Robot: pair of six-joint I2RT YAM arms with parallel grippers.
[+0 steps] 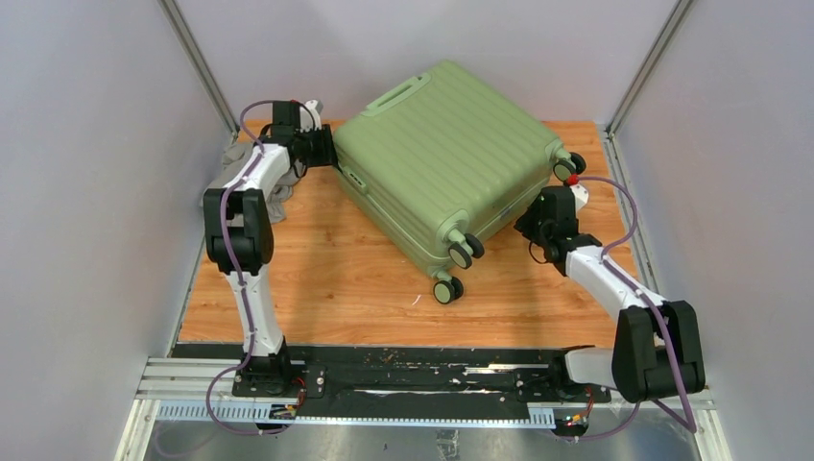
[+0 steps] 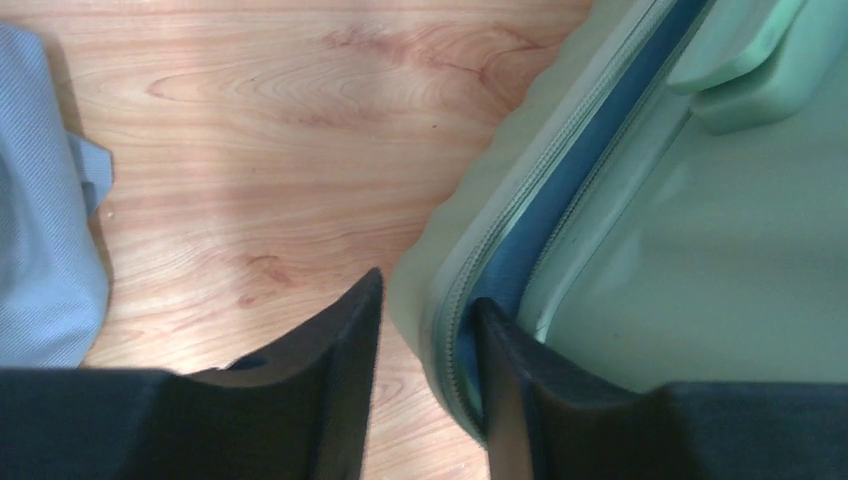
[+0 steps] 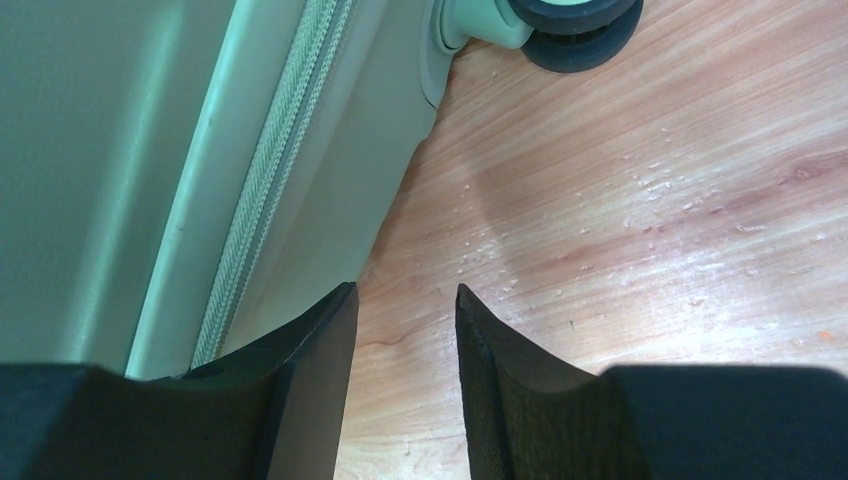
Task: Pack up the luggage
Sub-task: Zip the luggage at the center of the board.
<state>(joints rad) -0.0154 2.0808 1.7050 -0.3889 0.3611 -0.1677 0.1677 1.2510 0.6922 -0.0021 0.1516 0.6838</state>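
Green luggage [image 1: 442, 158] on wood table [image 1: 326, 279], left jaws parted astride its rim, right jaws open alongside

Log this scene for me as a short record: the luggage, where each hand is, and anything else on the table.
luggage: light green, lying on the wooden table, seam ajar at left, blue lining showing
left hand: straddles the open rim; grip unclear
right hand: open over the table beside a wheel, holding nothing
other: grey cloth at the table's left edge
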